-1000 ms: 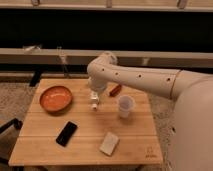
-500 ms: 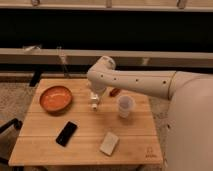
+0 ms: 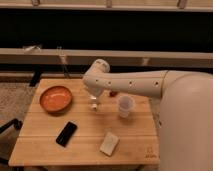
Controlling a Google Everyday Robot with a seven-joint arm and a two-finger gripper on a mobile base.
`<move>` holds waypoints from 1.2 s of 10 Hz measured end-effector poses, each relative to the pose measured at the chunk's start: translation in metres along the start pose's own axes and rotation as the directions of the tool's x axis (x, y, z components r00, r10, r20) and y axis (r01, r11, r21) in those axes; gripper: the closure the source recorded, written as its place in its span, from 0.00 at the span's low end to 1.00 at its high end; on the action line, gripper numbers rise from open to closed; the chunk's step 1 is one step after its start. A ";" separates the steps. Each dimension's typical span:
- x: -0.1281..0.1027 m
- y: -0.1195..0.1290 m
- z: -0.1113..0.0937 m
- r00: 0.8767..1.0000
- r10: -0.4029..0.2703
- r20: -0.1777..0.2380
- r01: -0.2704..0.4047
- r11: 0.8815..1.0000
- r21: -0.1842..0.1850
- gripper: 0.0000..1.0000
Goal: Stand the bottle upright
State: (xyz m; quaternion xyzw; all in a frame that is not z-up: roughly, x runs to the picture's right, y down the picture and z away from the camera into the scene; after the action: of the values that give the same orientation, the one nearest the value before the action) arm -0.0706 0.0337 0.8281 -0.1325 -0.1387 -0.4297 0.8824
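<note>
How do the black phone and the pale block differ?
The phone is black; the block is pale. The phone is longer and slimmer; the block is shorter and thicker. Both lie flat, angled alike, on the front of the table. The gripper hangs behind them, between orange bowl and cup.

Little shifts here: the gripper (image 3: 93, 101) now hangs a touch lower over the table (image 3: 85, 145) than a second ago, between the orange bowl (image 3: 55, 98) and the cup (image 3: 125, 106), while the arm (image 3: 130, 84) leans slightly further in.
</note>
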 end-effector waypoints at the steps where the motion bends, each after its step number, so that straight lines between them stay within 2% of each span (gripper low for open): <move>1: 0.002 -0.005 0.004 1.000 -0.002 -0.003 0.002 1.000 -0.005 0.20; 3: -0.004 -0.016 0.014 1.000 -0.023 0.000 0.023 1.000 -0.011 0.20; 9: 0.033 -0.007 0.045 0.998 -0.045 -0.038 0.043 0.997 -0.059 0.20; 12: 0.035 -0.012 0.061 0.994 -0.098 -0.055 0.095 0.994 -0.053 0.20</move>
State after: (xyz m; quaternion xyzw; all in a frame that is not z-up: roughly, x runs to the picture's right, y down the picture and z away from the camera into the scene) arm -0.0680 0.0230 0.8987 -0.1355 -0.1085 -0.4788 0.8606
